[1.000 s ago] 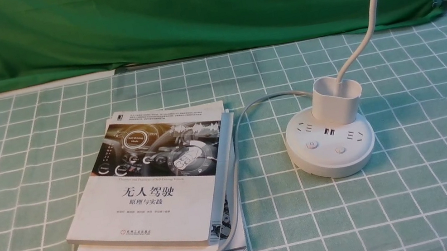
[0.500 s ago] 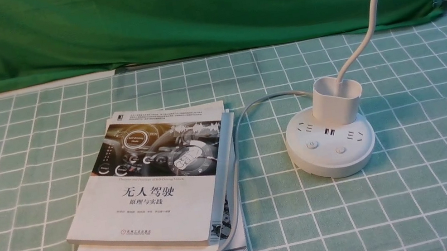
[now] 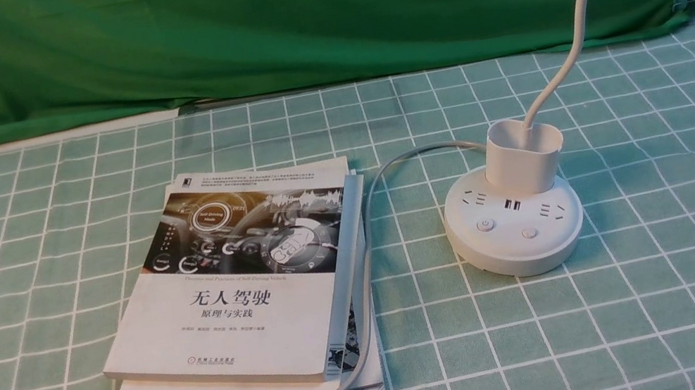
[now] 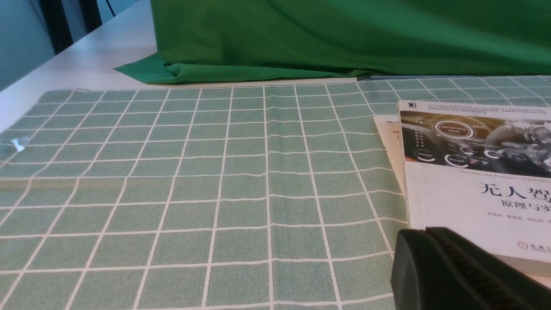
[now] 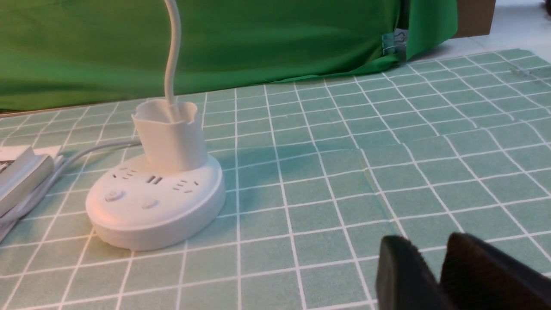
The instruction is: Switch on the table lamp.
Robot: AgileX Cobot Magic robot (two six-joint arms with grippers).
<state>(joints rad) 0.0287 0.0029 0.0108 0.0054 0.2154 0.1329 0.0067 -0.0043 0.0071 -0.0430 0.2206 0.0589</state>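
The left gripper [image 4: 469, 271] shows only as a matte black, rounded block in the left wrist view, with a fine ribbed strip running along its upper edge toward four o'clock. The right gripper [image 5: 434, 275] shows in the right wrist view as two matte black fingers [image 5: 400, 271] with rounded tips and a narrow dark gap between them. In the front view, only a small dark sliver of the robot appears at eight o'clock.

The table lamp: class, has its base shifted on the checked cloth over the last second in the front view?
No. The table lamp sits on the same squares of the checked cloth, beside the book stack.
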